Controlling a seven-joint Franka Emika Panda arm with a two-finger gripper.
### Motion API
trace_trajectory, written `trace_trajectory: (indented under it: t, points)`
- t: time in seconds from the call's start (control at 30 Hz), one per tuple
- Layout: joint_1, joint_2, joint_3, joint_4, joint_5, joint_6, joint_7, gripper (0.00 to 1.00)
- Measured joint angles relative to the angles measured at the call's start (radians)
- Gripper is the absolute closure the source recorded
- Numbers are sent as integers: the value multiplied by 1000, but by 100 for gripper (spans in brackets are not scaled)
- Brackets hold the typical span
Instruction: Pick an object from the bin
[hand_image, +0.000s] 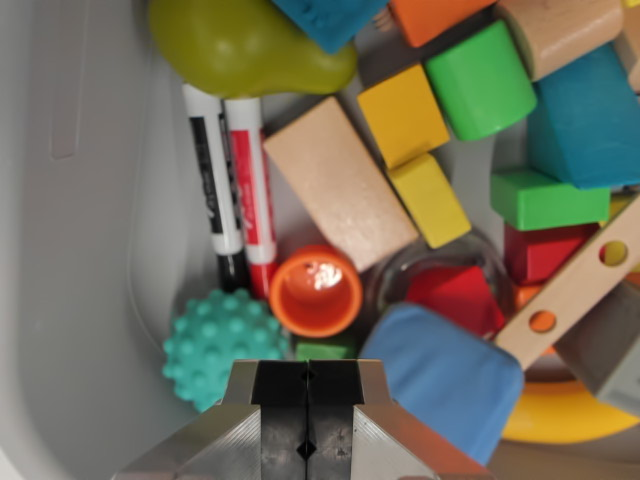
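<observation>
Gripper (308, 420) is seen at the bottom edge of the wrist view, jaws pressed together, nothing held between them.

Bin (70, 300) is a pale grey plastic tub; its smooth wall and curved corner fill the wrist view's left. No room beyond the bin is shown.

Landmark: orange cup (316, 291), lying open end toward the camera, just above the gripper.
- Teal spiky ball (215, 345) sits just left of the cup, on the bin floor.
- Black marker (215, 185) and red marker (250, 180) lie side by side above-left of the cup, tips toward it.
- Plain wooden block (338, 180) is touching the cup's upper right.
- Blue soft block (445, 375) lies lower right of the cup.
- Green pear (240, 45) is placed well above the cup.
- Yellow blocks (415, 150) are stacked above-right.
</observation>
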Motion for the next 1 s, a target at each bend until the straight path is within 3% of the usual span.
trace_trajectory:
  t: [0.5,1.0]
  points:
    - [0,-70,-1,50,-1,-124,2,100]
    - [0,-101,-1,88,-1,-195,2,100]
